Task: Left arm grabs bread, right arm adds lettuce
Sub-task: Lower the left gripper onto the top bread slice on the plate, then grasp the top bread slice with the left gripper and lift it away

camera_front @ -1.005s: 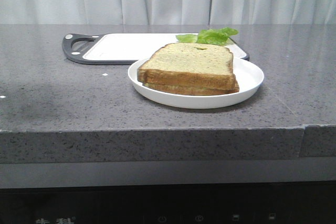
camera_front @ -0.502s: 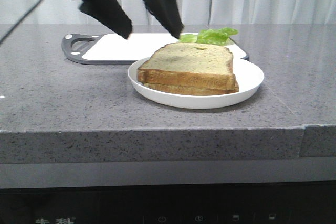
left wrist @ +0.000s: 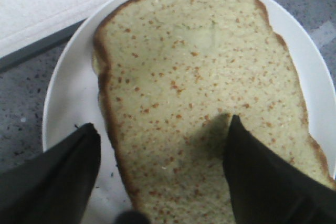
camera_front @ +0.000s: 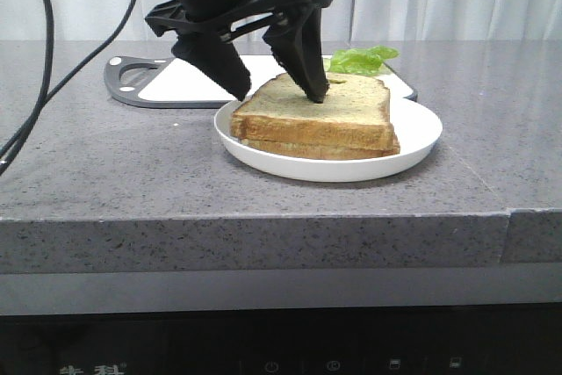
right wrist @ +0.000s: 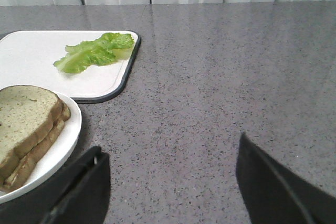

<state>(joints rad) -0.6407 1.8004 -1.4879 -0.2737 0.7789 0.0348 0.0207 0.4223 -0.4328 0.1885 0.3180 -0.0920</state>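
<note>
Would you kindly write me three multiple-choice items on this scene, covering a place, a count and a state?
1. Where does the lettuce lie?
A. on the cutting board
B. on the plate
C. on the bare counter

2. How many bread slices are on the plate?
A. one
B. two
C. three

3. How is the left hand?
A. shut on the bread
B. open, one finger on the bread, one beside it
C. away from the plate

Answers:
1 A: the leaf rests on the white board.
2 B: the front view shows two stacked.
3 B: the left wrist view shows the fingers spread apart.
</note>
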